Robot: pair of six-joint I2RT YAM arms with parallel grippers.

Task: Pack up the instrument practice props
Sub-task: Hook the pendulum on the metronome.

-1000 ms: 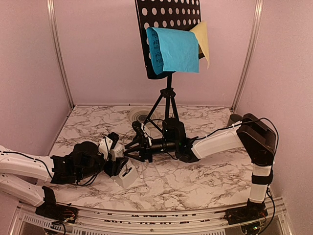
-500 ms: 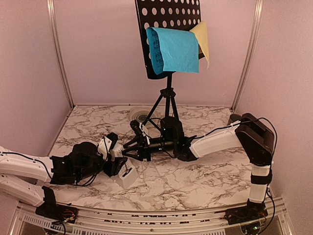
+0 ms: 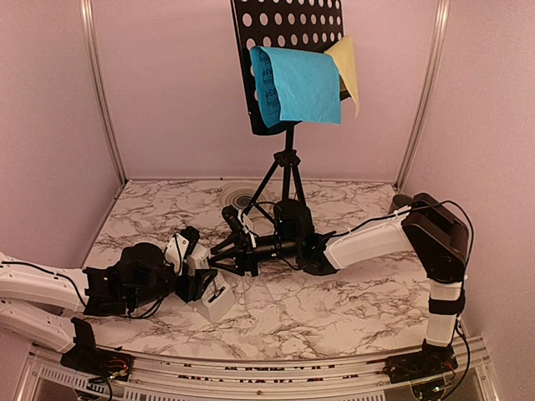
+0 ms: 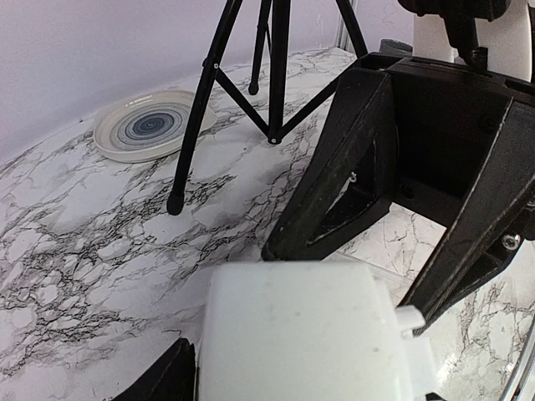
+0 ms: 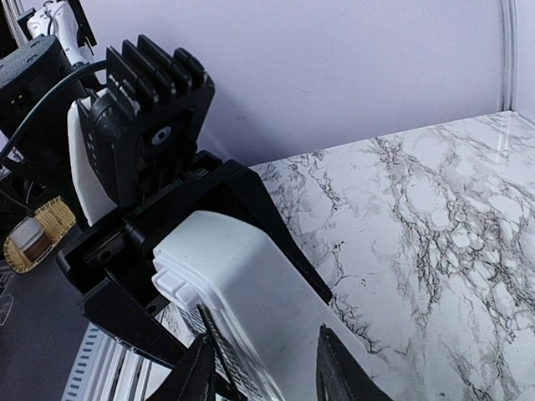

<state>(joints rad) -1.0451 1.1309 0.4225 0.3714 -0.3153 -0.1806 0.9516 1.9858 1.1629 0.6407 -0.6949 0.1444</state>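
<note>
Working inside pink walls [image 3: 167,100], over a marble table [image 3: 359,305]. Taking the music stand [image 3: 284,25] as the marker: standing upright at the back on tripod legs [image 3: 287,175], not yet packed. Stretching the right arm [image 3: 368,238] low across the table, just in front of those legs, elbow off to the stand's right. Probably risking a knock there: swinging that forearm back carelessly, catching a leg, toppling the top-heavy stand. Carrying the blue page [image 3: 305,88] and the yellow page [image 3: 349,67] merely draped over the stand's board, so likely shedding both at any jolt. Noting the plate [image 4: 150,129] lying just beside the stand's left foot. Clasping the metronome [image 3: 216,301] in the left gripper [image 3: 201,280], pressing both flanks with its fingers, in front of the stand and to its left, apparently resting on the table. Holding the right gripper [image 3: 226,251] unclenched and empty, jaws spread, pointing away from the stand at the metronome's end, nearly touching it. Judging the nearest hazard here: closing the right jaws before loosening the left ones, pulling two ways, or squeezing smooth tapered sides and squirting the small white body out onto the table. Also knocking finger against finger in so crowded a spot.
</note>
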